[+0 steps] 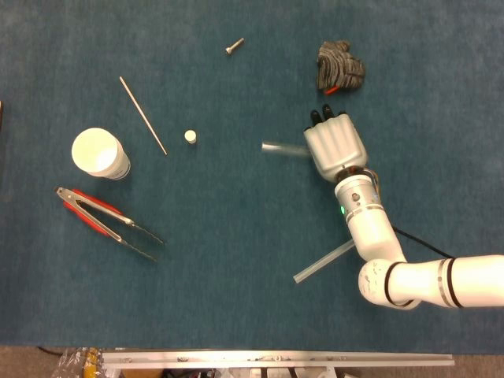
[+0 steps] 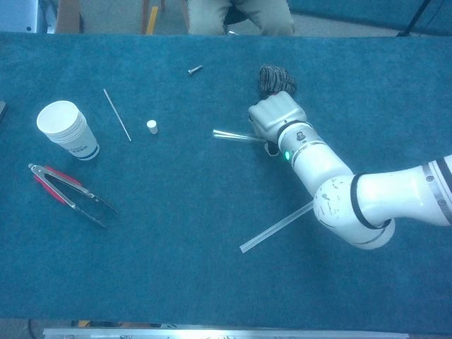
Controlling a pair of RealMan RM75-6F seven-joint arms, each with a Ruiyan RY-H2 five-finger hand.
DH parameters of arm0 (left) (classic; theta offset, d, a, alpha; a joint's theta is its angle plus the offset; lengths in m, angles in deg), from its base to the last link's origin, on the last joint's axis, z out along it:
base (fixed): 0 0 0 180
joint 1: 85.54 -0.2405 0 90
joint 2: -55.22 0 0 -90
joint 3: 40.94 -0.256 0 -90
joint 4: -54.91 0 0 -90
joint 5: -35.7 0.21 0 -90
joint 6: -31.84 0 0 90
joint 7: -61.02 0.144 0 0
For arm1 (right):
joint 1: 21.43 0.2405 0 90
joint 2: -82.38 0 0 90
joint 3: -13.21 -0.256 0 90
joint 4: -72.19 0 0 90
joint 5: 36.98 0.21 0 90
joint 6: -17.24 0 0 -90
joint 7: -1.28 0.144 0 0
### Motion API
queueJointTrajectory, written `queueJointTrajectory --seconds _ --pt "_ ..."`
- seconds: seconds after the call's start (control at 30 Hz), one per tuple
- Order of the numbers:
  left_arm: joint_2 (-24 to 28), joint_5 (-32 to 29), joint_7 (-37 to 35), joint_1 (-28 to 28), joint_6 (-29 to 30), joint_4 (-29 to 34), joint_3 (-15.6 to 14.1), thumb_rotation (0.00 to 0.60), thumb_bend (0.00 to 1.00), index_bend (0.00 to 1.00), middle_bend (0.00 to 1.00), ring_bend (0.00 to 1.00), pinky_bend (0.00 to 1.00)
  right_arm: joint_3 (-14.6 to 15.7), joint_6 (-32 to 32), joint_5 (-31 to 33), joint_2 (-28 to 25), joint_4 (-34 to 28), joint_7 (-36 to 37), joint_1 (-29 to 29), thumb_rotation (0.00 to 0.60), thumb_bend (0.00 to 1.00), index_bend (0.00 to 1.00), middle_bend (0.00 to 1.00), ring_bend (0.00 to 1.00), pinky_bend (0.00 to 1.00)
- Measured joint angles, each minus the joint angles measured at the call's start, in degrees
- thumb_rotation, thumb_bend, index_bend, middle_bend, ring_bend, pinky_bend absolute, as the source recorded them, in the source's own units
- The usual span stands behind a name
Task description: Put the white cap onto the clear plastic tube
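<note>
A small white cap [image 1: 190,136] [image 2: 152,126] lies on the blue table cover, left of centre. My right hand [image 1: 336,146] [image 2: 275,114] is palm down with its fingers still partly open over one end of a short clear plastic tube [image 1: 278,147] [image 2: 232,134]. The tube sticks out level to the left, toward the cap, with a wide gap between them. That end is hidden under the hand. A second, longer clear tube [image 1: 324,261] [image 2: 277,226] lies on the cover beside my right forearm. My left hand shows in neither view.
A white paper cup [image 1: 99,153] stands at the left, with red-handled tongs [image 1: 106,221] in front of it. A thin metal rod [image 1: 142,115] lies near the cap, a screw [image 1: 234,47] further back, and a dark crumpled glove [image 1: 339,67] just beyond my right hand.
</note>
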Motion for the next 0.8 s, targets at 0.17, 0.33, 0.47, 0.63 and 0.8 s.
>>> queueJointTrajectory --seconds 0.17,0.33,0.47,0.63,0.8 --pt "-0.1 0.0 0.3 0.0 0.0 0.1 0.0 0.6 0.32 0.22 0.05 0.0 0.0 -0.3 0.5 -1.1 -0.2 0.5 1.3 0.1 0.6 0.34 0.47 0.2 0.14 0.38" --pt "-0.1 0.0 0.4 0.1 -0.3 0.3 -0.1 0.6 0.32 0.22 0.05 0.0 0.0 0.1 0.7 -1.6 -0.5 0.3 1.8 0.0 0.6 0.34 0.47 0.2 0.14 0.38" --pt "0.0 0.2 0.4 -0.1 -0.2 0.3 -0.3 0.6 0.32 0.22 0.05 0.0 0.0 0.4 0.8 -2.7 -0.4 0.2 2.6 -0.1 0.6 0.34 0.47 0.2 0.14 0.38" --pt "0.2 0.3 0.3 -0.2 -0.1 0.3 -0.5 0.6 0.32 0.22 0.05 0.0 0.0 0.7 0.7 -3.6 0.1 0.9 2.9 0.0 0.6 0.33 0.47 0.2 0.14 0.38" --pt "0.4 0.4 -0.2 -0.4 0.2 0.1 -0.7 0.6 0.32 0.22 0.05 0.0 0.0 0.9 0.7 -4.3 1.2 1.9 3.0 0.1 0.6 0.26 0.47 0.2 0.14 0.38"
